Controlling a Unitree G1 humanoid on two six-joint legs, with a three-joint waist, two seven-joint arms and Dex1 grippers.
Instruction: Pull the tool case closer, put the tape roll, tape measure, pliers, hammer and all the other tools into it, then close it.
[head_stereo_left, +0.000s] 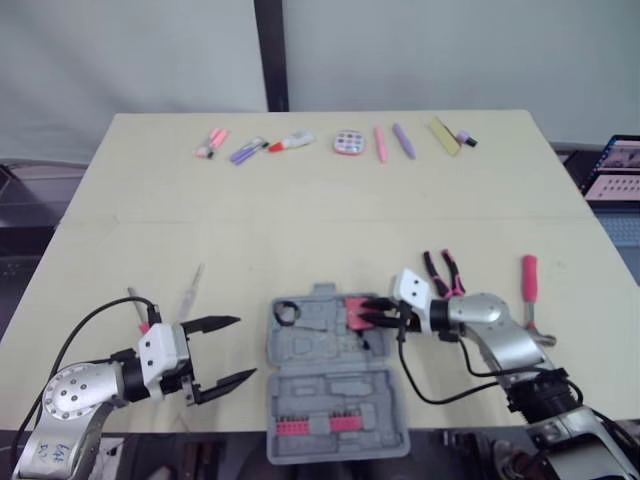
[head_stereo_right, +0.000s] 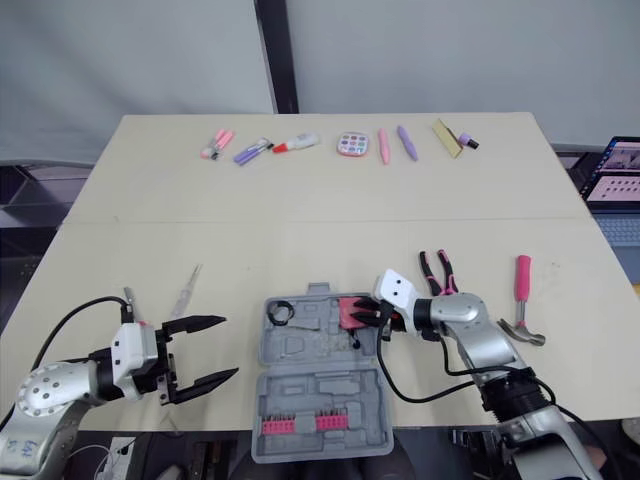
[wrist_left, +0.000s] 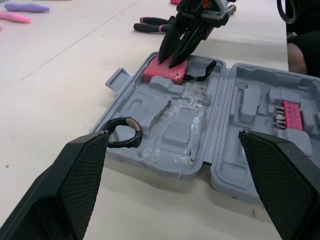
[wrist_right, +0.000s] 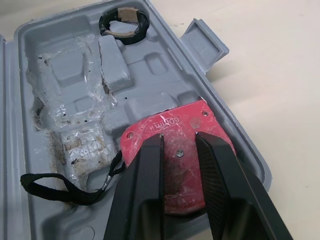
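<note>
The grey tool case (head_stereo_left: 330, 395) lies open near the table's front edge. A black tape roll (wrist_right: 123, 39) sits in its far left corner. A pink tape measure (wrist_right: 170, 130) lies in the far right pocket, its black strap (wrist_right: 50, 187) trailing across the tray. My right gripper (head_stereo_left: 358, 313) points at the tape measure, its fingers nearly together and the tips resting on its face. My left gripper (head_stereo_left: 245, 348) hovers wide open just left of the case, holding nothing. Pink-handled pliers (head_stereo_left: 440, 270) and a pink-handled hammer (head_stereo_left: 528, 285) lie on the table to the right of the case.
Two thin tools (head_stereo_left: 190, 290) lie on the table left of the case. A row of pink bits (head_stereo_left: 318, 425) sits in the case's near half. Pens, markers and small items (head_stereo_left: 350, 143) line the far edge. A laptop (head_stereo_left: 615, 170) stands beyond the table's right edge.
</note>
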